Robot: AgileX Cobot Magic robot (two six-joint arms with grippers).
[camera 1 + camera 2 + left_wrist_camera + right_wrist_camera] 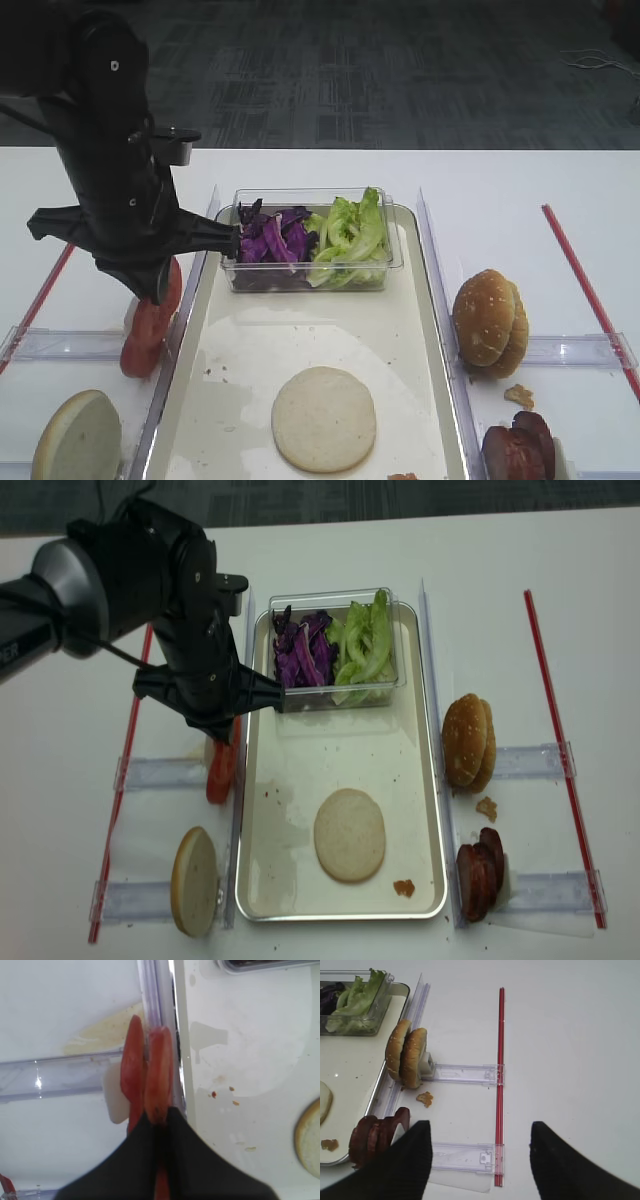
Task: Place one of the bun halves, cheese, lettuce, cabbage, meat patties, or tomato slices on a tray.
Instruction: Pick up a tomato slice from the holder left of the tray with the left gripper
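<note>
My left gripper [159, 1115] is shut on a red tomato slice [160, 1070], which stands on edge beside a second slice [132, 1062] just left of the tray's rim [179, 1060]. From above, the gripper [158, 288] hangs over the tomato slices [148, 325]. The cream tray [300, 330] holds one pale bun half [323, 418]. My right gripper [480, 1152] is open over bare table, right of the meat patties [372, 1137] and two crusted bun halves [406, 1057]. Cabbage [270, 240] and lettuce [350, 235] fill a clear tub. No cheese is in view.
Another bun half [78, 440] leans in a clear holder at the front left. Clear plastic rails [462, 1074] and red strips [500, 1060] lie on the white table on both sides of the tray. A crumb [424, 1098] lies near the buns.
</note>
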